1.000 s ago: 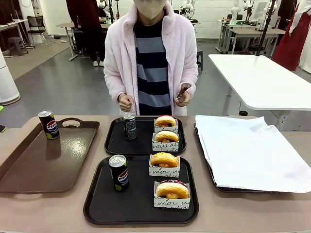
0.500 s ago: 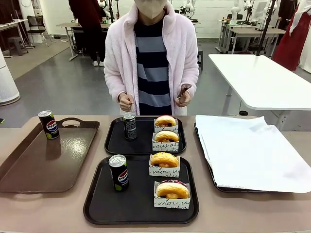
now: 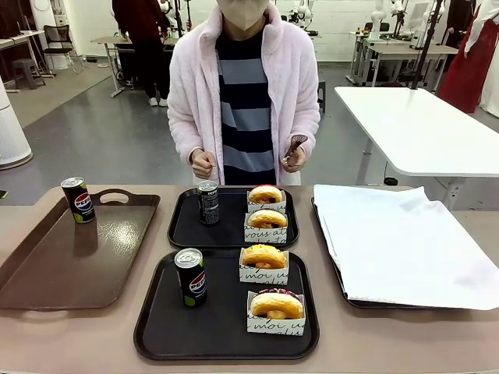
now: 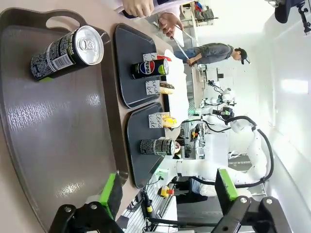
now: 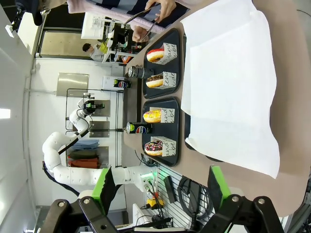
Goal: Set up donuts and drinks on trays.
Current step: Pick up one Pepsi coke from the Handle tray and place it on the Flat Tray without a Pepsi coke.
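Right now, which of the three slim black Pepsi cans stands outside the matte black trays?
The slim black Pepsi can on the glossy brown handled tray; the other two stand on matte black trays.

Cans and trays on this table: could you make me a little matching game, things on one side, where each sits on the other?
Things:
1. Can by itself
2. Yellow-iced donut
3. White paper
4. Tongs

Places:
A. near black tray
B. person's hand
C. brown tray
D. tray on the right

Pairs: 1-C, 2-A, 3-D, 4-B
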`<action>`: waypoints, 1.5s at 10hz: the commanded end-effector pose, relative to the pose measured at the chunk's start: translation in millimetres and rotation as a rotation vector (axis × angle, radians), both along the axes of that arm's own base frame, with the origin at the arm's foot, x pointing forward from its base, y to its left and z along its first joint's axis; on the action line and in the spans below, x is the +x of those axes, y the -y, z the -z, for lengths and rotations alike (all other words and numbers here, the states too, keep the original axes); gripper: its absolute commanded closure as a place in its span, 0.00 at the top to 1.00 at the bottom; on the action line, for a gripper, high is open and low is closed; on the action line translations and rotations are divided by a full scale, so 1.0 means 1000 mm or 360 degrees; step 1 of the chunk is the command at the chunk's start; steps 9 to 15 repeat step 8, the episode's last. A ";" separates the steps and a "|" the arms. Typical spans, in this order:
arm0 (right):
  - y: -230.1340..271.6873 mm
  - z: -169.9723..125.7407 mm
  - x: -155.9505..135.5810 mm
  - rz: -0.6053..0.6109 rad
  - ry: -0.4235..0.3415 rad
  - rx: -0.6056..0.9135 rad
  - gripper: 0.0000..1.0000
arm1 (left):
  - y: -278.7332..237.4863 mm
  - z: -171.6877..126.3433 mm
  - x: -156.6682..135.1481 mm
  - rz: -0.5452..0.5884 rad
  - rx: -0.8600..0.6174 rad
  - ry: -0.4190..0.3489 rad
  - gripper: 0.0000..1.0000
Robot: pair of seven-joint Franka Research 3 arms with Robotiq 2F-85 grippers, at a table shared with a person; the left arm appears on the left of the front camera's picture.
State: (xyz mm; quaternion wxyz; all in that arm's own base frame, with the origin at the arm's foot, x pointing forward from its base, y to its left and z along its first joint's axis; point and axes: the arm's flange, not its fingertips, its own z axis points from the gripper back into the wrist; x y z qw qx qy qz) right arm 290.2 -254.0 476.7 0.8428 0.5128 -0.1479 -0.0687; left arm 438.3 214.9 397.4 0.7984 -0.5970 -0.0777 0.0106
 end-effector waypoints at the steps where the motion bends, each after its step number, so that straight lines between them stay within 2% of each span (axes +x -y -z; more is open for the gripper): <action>1: -0.001 -0.001 0.001 -0.0001 0.0033 0.0020 1.00 | -0.001 0.002 -0.002 0.0001 0.0000 0.0021 1.00; 15: -0.001 -0.001 0.001 -0.0001 0.0033 0.0020 1.00 | -0.001 0.002 -0.002 0.0001 0.0000 0.0021 1.00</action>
